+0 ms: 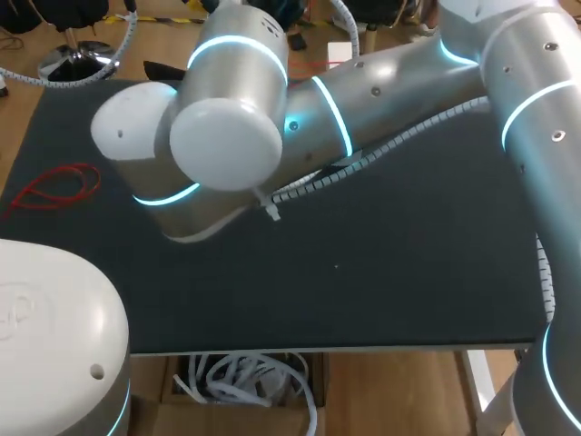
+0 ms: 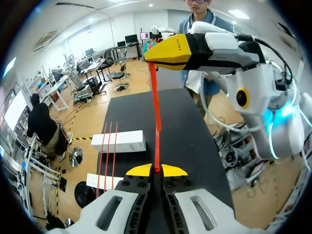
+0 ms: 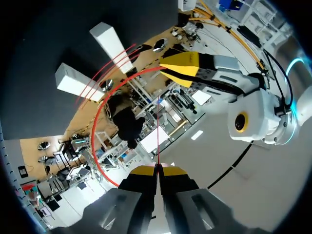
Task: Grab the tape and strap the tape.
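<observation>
Above the black bench (image 1: 381,272), the left claw (image 2: 156,170) and right claw (image 3: 156,169) each pinch the red tape (image 2: 157,112), which bows slack between them; pulling too hard could make it slip or snap.

A dark, matte worktop (image 1: 363,291) fills the middle of the head view, set on a light wooden floor (image 1: 408,391) that shows along its near and far edges. Under the near edge stands an open cardboard box (image 1: 182,386) holding loose white coils. Past the far left corner sits the chrome disc base of a chair (image 1: 77,59). From the left wrist view, the room beyond is a long open hall with rows of desks and office chairs (image 2: 102,63), pale walls and a white ceiling with recessed lights (image 2: 239,13).
</observation>
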`<state>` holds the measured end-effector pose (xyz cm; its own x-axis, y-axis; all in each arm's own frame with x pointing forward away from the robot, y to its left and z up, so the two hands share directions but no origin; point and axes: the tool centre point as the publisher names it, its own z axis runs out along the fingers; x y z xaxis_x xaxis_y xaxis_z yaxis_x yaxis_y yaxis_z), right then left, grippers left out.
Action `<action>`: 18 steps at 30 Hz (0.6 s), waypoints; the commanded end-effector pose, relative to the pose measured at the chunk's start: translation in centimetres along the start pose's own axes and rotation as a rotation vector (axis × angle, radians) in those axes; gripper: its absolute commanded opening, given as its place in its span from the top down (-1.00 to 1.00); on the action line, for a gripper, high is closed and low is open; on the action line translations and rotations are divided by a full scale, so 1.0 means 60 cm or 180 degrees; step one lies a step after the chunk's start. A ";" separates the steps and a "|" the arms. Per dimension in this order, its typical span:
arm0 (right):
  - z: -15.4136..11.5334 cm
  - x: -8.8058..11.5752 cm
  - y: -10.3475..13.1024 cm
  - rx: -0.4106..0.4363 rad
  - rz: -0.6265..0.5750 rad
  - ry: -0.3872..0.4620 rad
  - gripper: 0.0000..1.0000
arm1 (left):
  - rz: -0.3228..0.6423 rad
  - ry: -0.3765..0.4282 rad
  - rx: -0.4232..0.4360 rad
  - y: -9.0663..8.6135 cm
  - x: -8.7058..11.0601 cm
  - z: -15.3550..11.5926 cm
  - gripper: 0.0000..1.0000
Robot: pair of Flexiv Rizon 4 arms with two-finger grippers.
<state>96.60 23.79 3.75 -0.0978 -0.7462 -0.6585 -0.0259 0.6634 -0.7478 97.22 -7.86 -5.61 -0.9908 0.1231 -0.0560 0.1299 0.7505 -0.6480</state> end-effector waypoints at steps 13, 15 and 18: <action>0.003 -0.005 0.022 0.0161 0.0218 0.0031 1.00 | -0.0003 0.0004 -0.0008 0.000 0.000 -0.001 1.00; 0.004 -0.006 0.025 0.0168 0.0227 0.0027 1.00 | -0.0003 0.0004 -0.0008 0.000 0.000 -0.001 1.00; 0.005 -0.008 0.030 0.0163 0.0255 0.0011 1.00 | -0.0003 0.0004 -0.0008 0.000 0.000 -0.001 1.00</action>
<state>96.88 24.93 2.78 -0.0987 -0.6896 -0.7174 0.0275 0.7188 -0.6947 97.22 -7.86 -5.61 -0.9908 0.1231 -0.0560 0.1299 0.7505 -0.6480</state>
